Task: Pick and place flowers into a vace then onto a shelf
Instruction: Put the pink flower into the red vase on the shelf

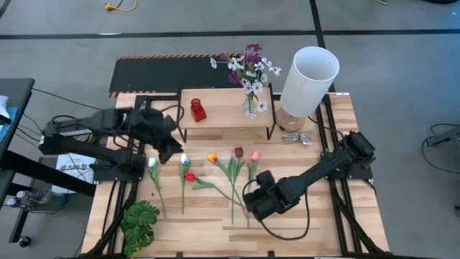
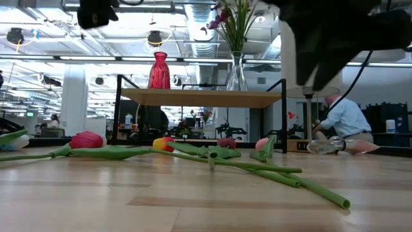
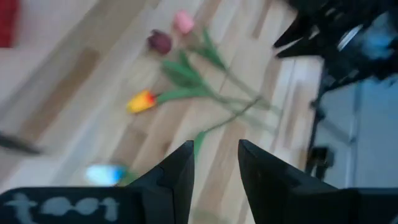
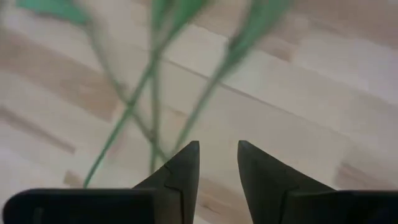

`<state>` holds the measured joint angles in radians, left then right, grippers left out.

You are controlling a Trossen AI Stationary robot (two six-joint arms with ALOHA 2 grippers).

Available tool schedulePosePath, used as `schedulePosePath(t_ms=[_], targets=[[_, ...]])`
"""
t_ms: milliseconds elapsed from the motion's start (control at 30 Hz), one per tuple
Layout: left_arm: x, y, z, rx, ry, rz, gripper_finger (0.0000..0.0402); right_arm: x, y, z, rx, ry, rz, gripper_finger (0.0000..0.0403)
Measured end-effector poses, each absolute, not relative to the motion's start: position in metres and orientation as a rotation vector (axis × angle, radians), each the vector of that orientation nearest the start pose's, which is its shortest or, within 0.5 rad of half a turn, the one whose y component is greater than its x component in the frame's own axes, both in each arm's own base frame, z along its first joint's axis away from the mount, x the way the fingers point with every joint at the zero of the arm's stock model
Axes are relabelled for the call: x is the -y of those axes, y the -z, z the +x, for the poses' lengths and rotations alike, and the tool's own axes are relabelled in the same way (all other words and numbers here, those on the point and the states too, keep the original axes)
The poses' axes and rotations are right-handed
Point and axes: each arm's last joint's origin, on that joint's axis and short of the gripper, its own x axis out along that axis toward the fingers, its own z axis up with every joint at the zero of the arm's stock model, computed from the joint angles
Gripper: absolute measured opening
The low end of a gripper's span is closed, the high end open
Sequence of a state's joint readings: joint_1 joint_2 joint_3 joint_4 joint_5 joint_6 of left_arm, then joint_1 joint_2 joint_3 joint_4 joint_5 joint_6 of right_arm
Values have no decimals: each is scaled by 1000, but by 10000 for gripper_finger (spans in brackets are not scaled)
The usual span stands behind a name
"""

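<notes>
The right gripper (image 1: 253, 203), jaws narrowly apart and empty, hovers over the tulip stems (image 4: 155, 81), which run lengthwise away from it.

Bright overhead light; both wrist views blurred.

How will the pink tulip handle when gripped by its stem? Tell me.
The pink tulip looks light. Its long thin stem probably bends, so the head may droop. It crosses other stems under the open right gripper, so neighbours could drag along.
</notes>
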<state>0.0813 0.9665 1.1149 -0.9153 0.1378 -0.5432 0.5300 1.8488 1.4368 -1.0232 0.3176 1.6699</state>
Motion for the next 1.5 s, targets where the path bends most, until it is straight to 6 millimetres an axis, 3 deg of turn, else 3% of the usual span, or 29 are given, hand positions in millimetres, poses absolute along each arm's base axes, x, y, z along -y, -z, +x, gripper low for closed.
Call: schedulePosePath(t_ms=[167, 367, 500, 733, 967, 1500], targets=[[-8, -311, 185, -639, -169, -652, 112, -153, -219, 323, -997, 913, 918, 106], [-6, -287, 188, -647, -197, -655, 112, -121, -218, 333, -966, 1016, 938, 137], [-4, -286, 188, -650, -199, -642, 112, -109, -210, 343, -967, 1031, 961, 176], [2, -286, 186, -666, -159, -593, 112, -111, -170, 363, -1025, 1034, 1006, 220], [6, -286, 186, -667, -169, -528, 112, -111, -160, 362, -1049, 1110, 1032, 204], [5, -286, 186, -655, -181, -497, 112, -97, -157, 370, -1052, 1093, 1039, 169]])
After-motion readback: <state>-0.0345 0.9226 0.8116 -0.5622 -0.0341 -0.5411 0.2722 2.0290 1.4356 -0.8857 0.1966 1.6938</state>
